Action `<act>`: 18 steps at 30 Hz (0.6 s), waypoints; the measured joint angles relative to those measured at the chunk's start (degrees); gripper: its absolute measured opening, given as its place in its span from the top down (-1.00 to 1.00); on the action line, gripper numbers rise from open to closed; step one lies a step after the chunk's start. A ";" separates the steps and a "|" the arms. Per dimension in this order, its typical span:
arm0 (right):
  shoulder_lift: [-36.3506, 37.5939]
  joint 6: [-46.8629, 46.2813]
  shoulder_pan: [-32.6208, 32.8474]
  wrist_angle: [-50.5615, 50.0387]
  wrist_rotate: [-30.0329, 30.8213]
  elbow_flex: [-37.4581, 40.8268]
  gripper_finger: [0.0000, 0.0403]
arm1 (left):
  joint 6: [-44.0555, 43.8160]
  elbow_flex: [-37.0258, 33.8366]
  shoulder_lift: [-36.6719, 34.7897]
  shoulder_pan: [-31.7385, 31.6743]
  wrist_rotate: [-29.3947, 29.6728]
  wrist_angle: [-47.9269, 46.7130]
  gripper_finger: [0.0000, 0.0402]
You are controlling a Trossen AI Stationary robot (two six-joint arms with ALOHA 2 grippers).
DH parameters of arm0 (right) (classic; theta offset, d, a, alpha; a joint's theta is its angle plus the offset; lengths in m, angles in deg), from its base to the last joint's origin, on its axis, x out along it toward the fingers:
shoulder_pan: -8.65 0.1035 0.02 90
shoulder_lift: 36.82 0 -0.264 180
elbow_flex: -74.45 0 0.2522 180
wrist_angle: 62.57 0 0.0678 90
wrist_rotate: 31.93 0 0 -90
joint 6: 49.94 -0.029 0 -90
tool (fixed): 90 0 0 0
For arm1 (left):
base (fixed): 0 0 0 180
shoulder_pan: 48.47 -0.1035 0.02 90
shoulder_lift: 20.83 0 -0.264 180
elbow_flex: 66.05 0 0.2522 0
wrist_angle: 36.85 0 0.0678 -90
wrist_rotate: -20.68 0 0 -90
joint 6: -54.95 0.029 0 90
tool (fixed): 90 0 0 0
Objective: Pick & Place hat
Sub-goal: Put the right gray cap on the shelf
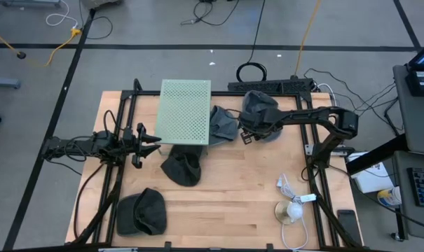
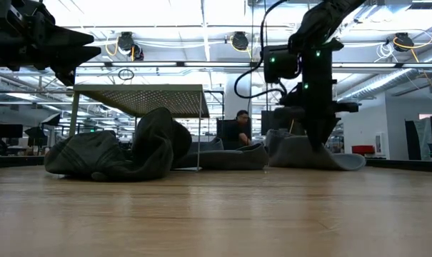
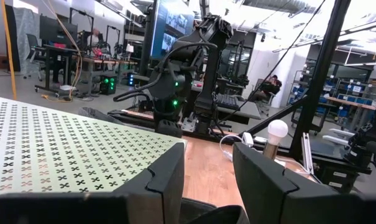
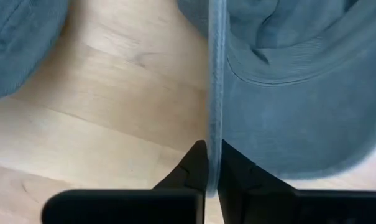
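The surface (image 1: 233, 196) is pale wood, smooth, with visible grain and a low sheen. The hat (image 4: 287, 93) pinched in the right tool (image 4: 211, 163) is soft grey-blue woven cloth, matt, with stitched seams. The shelf (image 1: 185, 112) is pale green perforated sheet, matt. The tool fingers (image 4: 237, 180) are matt black.
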 joint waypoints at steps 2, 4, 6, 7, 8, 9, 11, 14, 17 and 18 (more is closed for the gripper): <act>1.83 0.01 0.00 -0.28 0.38 0.02 0.97 | -0.01 0.02 -0.01 0.00 0.01 0.00 0.30; 4.51 0.06 0.00 -0.58 1.29 0.06 0.97 | 0.00 0.02 0.00 0.00 0.00 0.00 0.30; 7.25 0.52 -0.02 -0.62 2.18 0.04 0.97 | -0.02 0.02 0.00 0.00 0.02 0.01 0.30; 8.80 1.00 -0.02 -0.73 2.54 0.04 0.97 | 0.00 0.02 -0.01 0.00 -0.01 0.00 0.30; 10.20 1.70 -0.01 -0.77 2.63 0.04 0.97 | -0.01 0.02 -0.02 0.00 -0.01 0.00 0.30; 11.64 2.27 -0.02 -0.72 2.66 0.06 0.97 | 0.00 0.00 -0.02 0.00 0.02 0.02 0.30; 14.81 3.74 -0.02 -0.66 3.04 0.04 0.97 | 0.00 0.02 0.00 0.00 0.16 -0.02 0.30; 19.49 7.60 -0.04 0.00 4.22 0.04 0.97 | 0.00 0.00 -0.02 0.00 0.34 -0.02 0.30; 23.74 11.50 -0.13 0.79 4.24 0.04 0.97 | 0.00 0.00 -0.01 0.00 0.34 -0.01 0.30; 25.11 13.03 -0.13 1.33 4.22 0.04 0.97 | 0.00 0.02 -0.02 0.00 0.34 -0.02 0.30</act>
